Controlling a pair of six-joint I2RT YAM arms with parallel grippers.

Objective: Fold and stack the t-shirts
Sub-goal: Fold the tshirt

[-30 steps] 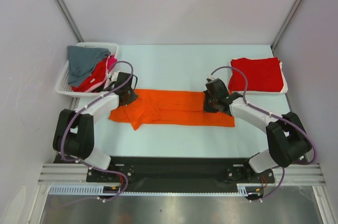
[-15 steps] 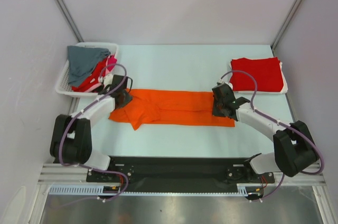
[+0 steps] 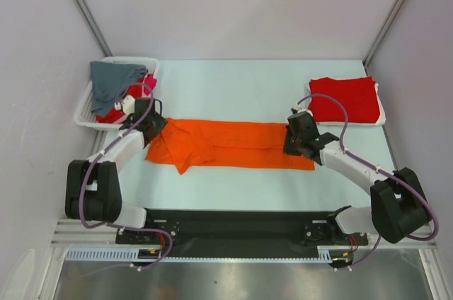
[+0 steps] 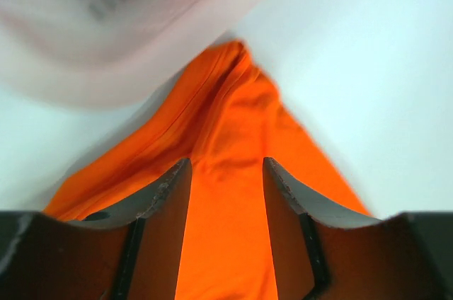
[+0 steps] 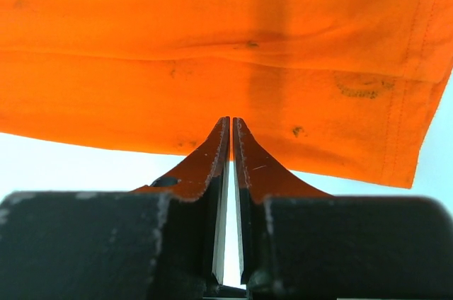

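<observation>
A bright orange t-shirt (image 3: 233, 144) lies flat across the middle of the pale surface (image 3: 233, 88). It forms a long band running left to right, and its left end is rumpled into loose folds with a corner pointing towards the arms.

The left claw (image 4: 226, 165) is over that rumpled left end. Its fingers (image 4: 166, 201) stand clearly apart, and the orange cloth shows in the gap below them. They grip nothing.

The right claw (image 5: 230, 122) is at the shirt's right end, near the hem on the arms' side. Its two fingers are drawn almost together, leaving only a thin slit with no cloth in it. The orange fabric spreads smooth beyond the tips, and its stitched hem runs down the right side of the wrist view.

At the far right corner of the surface a red t-shirt (image 3: 345, 100) lies folded into a neat rectangle. A pale edge shows beneath it on the right.

At the far left a white mesh basket (image 3: 83, 112) holds more shirts in a heap. A grey t-shirt (image 3: 113, 81) lies on top, with a red one (image 3: 117, 110) and a bit of a pink one (image 3: 148, 86) beneath it. The left arm's wrist is just beside the basket's near right corner.
</observation>
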